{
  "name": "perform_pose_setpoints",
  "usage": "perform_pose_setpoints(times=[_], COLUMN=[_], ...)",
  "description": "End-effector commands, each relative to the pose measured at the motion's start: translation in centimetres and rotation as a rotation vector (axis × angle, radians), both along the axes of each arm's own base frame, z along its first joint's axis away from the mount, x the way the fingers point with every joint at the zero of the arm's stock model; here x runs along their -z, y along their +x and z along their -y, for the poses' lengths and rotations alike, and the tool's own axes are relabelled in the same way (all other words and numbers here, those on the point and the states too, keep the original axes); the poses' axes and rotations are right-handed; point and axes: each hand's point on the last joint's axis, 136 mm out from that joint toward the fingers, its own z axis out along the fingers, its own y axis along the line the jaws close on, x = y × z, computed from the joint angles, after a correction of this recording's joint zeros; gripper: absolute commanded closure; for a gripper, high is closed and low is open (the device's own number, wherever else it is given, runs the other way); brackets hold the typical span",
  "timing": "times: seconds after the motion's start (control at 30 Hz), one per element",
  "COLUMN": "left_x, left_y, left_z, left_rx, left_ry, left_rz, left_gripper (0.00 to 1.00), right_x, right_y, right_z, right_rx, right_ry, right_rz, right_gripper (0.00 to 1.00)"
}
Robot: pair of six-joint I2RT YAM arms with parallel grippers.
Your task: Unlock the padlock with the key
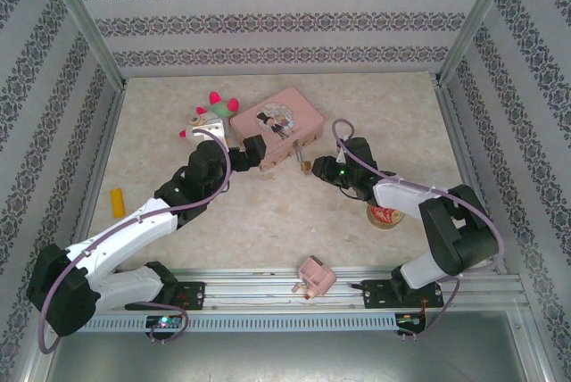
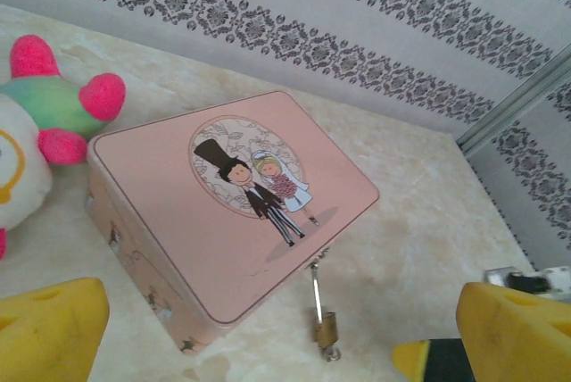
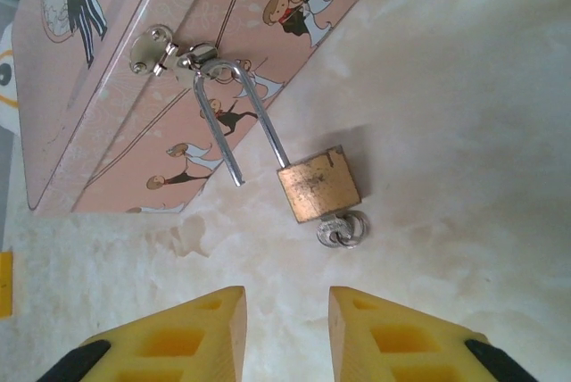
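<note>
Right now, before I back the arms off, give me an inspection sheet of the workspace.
Surface: pale marbled table.
Job's things: padlock hooked through the pink tin hasp, shackle sprung open; key sticking from its base.
Clutter: plush toy, yellow block, pink plug, round can.
Grippers: left claw open, empty; right claw open, empty, short of the padlock.
Cables: purple cables loop along both arms.
Surroundings: patterned walls, metal frame.

Bare table [image 3: 464, 114] flanks the padlock [image 3: 318, 189]; pink tin [image 3: 89, 87] blocks beyond.
</note>
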Motion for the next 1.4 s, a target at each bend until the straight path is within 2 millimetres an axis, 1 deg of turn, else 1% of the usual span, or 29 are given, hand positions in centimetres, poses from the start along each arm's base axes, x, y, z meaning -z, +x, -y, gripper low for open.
perform_pose_setpoints(times=[0.0,0.07,0.2,0.3,0.37,0.47,0.57,0.77,0.83,1.0,1.2,1.37], left_x=[-0.7,-0.3,1.7,3.2,3.9,5.3,6.2,6.9,7.0,7.2,8.9,10.7], left_y=[0.7,1.1,2.2,3.2,4.1,5.7,7.0,9.8,10.9,14.0,17.8,19.7], left_z=[-0.4,-0.4,-0.6,-0.7,-0.9,-1.3,-2.0,-3.8,-4.1,-4.0,-3.6,-2.2], left_rx=[0.004,-0.003,-0.017,-0.017,-0.014,-0.012,-0.023,-0.085,-0.085,-0.065,-0.041,0.034], left_ry=[0.058,0.084,0.17,0.203,0.192,0.136,0.117,0.123,0.12,0.172,0.28,0.32], left_rz=[-0.01,-0.046,-0.16,-0.23,-0.266,-0.319,-0.345,-0.348,-0.351,-0.356,-0.399,-0.429], left_gripper=[0.01,0.01,0.01,0.01,0.01,0.01,0.01,0.01,0.01,0.01,0.01,0.01], right_x=[-0.5,-0.8,-0.8,-0.7,-0.4,0.1,0.9,2.3,2.8,3.9,5.2,5.9], right_y=[-0.6,-0.7,-0.7,-0.4,-0.2,0.5,1.2,2.9,3.3,4.1,4.7,5.3], right_z=[1.1,1.6,2.3,2.3,2.3,1.7,0.8,-0.9,-1.4,-2.1,-2.4,-2.7], right_rx=[-0.004,-0.006,-0.033,-0.053,-0.063,-0.088,-0.121,-0.17,-0.182,-0.202,-0.208,-0.214], right_ry=[-0.114,-0.163,-0.258,-0.308,-0.333,-0.348,-0.374,-0.413,-0.426,-0.446,-0.458,-0.464], right_rz=[0.018,0.021,0.0,-0.013,-0.024,-0.038,-0.054,-0.072,-0.078,-0.09,-0.109,-0.113], right_gripper=[0.67,0.64,0.61,0.57,0.54,0.5,0.49,0.5,0.51,0.52,0.52,0.52])
